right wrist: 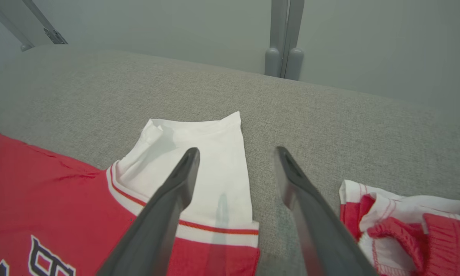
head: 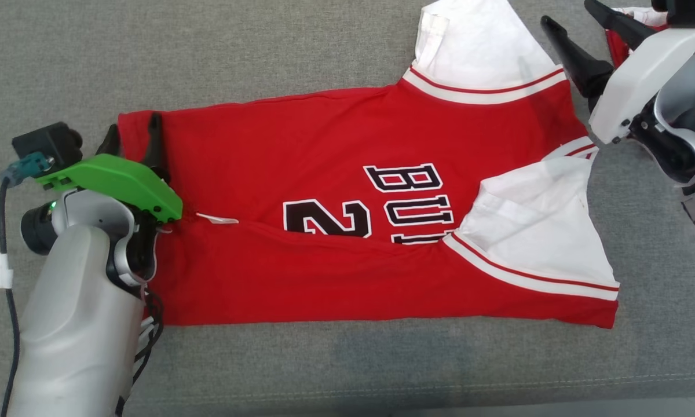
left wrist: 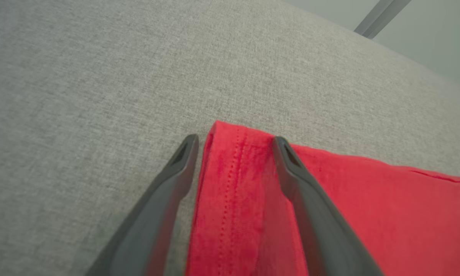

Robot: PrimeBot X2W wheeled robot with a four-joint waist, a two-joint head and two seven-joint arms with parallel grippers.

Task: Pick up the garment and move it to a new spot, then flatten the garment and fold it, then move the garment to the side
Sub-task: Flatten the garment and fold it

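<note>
A red jersey (head: 301,150) is seen spread flat across a grey cushion (head: 324,46), which extends beyond the jersey on every side. The jersey's near long edge is folded up over its body, so that the black lettering (head: 405,176) and the numeral (head: 324,217) are partly covered by the folded band. A small white tag (head: 217,219) is seen at the fold line, toward the jersey's hem end. Two white sleeves are laid out at the jersey's other end: one sleeve (head: 475,52) on its far side, the other sleeve (head: 533,231) on its near side.

The left gripper (head: 134,136) is placed at the far corner of the jersey's hem. Its fingers are spread wide and nothing is gripped. In the left wrist view, the gripper (left wrist: 234,142) is seen astride the stitched hem of the jersey (left wrist: 368,199): one finger is over the red cloth, the other just beside the jersey's edge, over the cushion (left wrist: 80,76). Whether the tips press down cannot be told.

The right gripper (head: 569,14) is held by the jersey's far sleeve, its fingers likewise wide apart and empty. In the right wrist view, this gripper (right wrist: 236,151) has one finger over that sleeve (right wrist: 214,153) and the other over bare cushion (right wrist: 329,115), just beside the jersey (right wrist: 42,191). A crumpled red-and-white garment (right wrist: 406,222) is seen near the jersey's sleeve end, apart from it.
</note>
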